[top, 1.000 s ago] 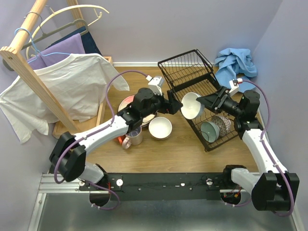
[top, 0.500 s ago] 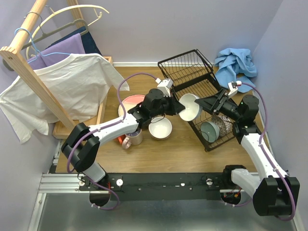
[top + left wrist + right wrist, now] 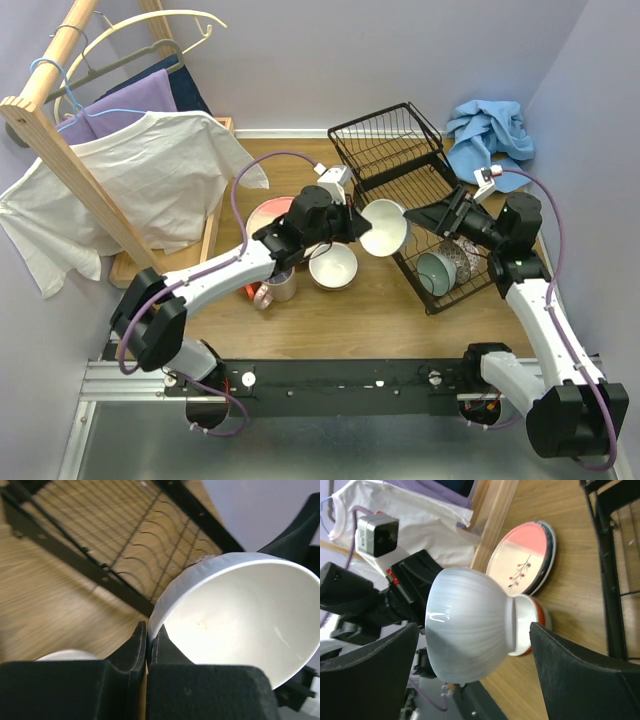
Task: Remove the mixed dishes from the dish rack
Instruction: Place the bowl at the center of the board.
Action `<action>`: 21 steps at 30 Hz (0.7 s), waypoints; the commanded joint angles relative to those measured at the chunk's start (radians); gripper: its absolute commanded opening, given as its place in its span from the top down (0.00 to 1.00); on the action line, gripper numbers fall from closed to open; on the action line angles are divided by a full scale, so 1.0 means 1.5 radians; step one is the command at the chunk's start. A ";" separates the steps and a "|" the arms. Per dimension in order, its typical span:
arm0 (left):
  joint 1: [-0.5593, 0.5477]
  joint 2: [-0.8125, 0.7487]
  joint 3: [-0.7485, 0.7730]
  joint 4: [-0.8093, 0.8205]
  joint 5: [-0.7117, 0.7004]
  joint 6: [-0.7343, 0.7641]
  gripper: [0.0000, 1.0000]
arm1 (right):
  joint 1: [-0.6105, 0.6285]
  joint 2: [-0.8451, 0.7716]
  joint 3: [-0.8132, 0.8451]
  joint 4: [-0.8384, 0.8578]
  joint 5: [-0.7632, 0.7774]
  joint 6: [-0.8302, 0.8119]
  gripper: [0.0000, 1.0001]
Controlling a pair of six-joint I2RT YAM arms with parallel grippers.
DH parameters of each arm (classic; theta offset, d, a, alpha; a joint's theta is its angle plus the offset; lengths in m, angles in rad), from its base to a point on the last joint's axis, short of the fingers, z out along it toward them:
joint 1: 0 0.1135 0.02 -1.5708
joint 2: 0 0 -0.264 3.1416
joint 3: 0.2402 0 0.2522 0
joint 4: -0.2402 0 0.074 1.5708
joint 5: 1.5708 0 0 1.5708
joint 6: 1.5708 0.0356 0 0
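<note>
A white bowl (image 3: 384,227) hangs in the air at the left edge of the black dish rack (image 3: 388,150). My left gripper (image 3: 356,222) is shut on its rim (image 3: 150,630), one finger inside and one outside. My right gripper (image 3: 415,217) stands open just right of the bowl, its fingers (image 3: 590,675) spread wide on either side of the ribbed bowl (image 3: 470,625) without touching it. A pale-green bowl (image 3: 437,268) and a patterned bowl (image 3: 463,254) still lie in the rack's near end.
On the table left of the rack lie a white bowl with an orange outside (image 3: 333,266), a pink-and-cream plate with a sprig (image 3: 522,560) and a mug (image 3: 277,286). A wooden clothes stand with a white T-shirt (image 3: 130,170) fills the left. A blue cloth (image 3: 490,130) lies far right.
My left gripper reached in and shut on the bowl's rim. My right gripper opened and let the bowl go. The bowl has shifted slightly left, off the rack.
</note>
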 commanded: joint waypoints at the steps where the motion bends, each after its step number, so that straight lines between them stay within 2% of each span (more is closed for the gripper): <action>1: 0.003 -0.079 0.004 -0.126 -0.089 0.115 1.00 | 0.000 -0.018 0.055 -0.126 0.050 -0.152 0.00; 10: -0.034 -0.193 -0.014 -0.400 -0.123 0.227 1.00 | 0.002 -0.006 0.110 -0.247 0.158 -0.295 0.00; 14: -0.066 -0.234 -0.051 -0.497 -0.172 0.204 1.00 | 0.000 0.002 0.124 -0.267 0.205 -0.319 0.00; 18: -0.093 -0.257 -0.104 -0.534 -0.217 0.129 1.00 | 0.000 0.010 0.130 -0.277 0.246 -0.343 0.00; 21: -0.111 -0.247 -0.125 -0.547 -0.236 0.109 1.00 | 0.000 0.012 0.129 -0.277 0.271 -0.353 0.00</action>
